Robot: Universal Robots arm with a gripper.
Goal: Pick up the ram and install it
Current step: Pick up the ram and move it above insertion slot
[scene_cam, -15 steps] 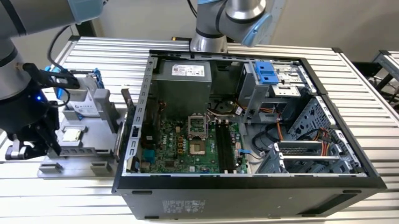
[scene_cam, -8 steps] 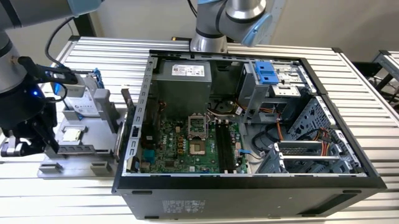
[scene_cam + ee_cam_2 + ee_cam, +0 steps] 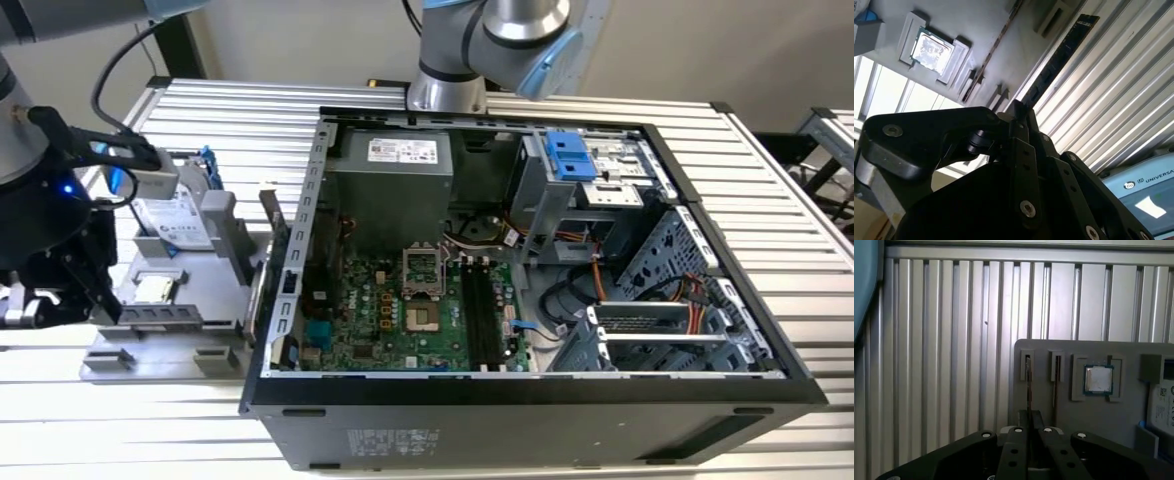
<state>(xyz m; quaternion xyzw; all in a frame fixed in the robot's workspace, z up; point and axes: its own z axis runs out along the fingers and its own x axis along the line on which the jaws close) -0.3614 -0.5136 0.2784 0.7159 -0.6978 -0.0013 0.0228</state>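
Observation:
The ram [image 3: 163,312] is a narrow green stick with black chips, held on edge above the grey parts holder [image 3: 160,355] at the exterior view's left. My gripper [image 3: 110,310] is at the ram's end. In the second wrist view the black fingers [image 3: 1024,131] close from both sides on the ram [image 3: 1059,55], which runs away from them. In the first wrist view the ram [image 3: 1028,385] appears edge-on, rising from between my gripper's [image 3: 1029,416] fingers in front of the holder's bracket [image 3: 1026,365]. The gripper is shut on the ram.
An open computer case [image 3: 287,250] lies beside the holder, with its green motherboard [image 3: 387,310] and long black memory slots [image 3: 481,310] exposed. The holder also carries a small square silver chip [image 3: 1098,379] and a hard drive [image 3: 180,222]. Another arm's base [image 3: 447,85] stands behind the case.

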